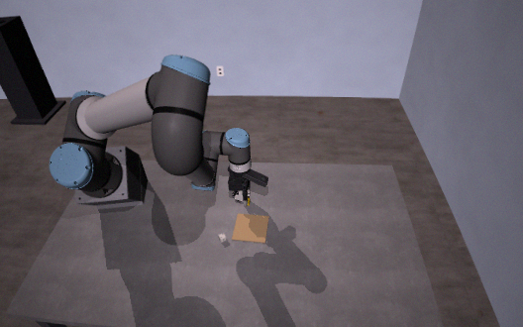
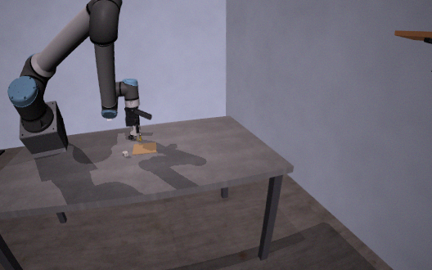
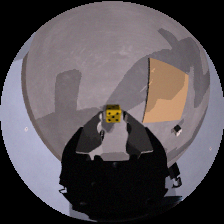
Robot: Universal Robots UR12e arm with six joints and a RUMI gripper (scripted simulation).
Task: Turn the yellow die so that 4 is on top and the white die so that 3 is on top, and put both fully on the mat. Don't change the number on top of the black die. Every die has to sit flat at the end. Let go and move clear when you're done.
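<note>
The yellow die (image 1: 249,201) (image 2: 140,138) (image 3: 113,115) stands off the mat's back side. A face with five pips shows in the wrist view; which number is on top I cannot tell. My gripper (image 1: 245,200) (image 3: 113,112) is partly open, with its fingertips low on either side of this die and narrow gaps beside it. The white die (image 1: 222,238) (image 2: 125,154) (image 3: 177,130) lies on the table left of the orange mat (image 1: 250,237) (image 2: 144,151) (image 3: 162,112); its pips are too small to read. The black die (image 2: 131,137) is on the table just left of the fingers; its top is unreadable.
The grey table (image 1: 348,218) (image 2: 222,143) carries the arm's base (image 1: 130,173) (image 2: 60,127) at its left back. The arm's shadow falls across part of the mat. A wooden shelf (image 2: 422,34) is on the right wall, far from the gripper.
</note>
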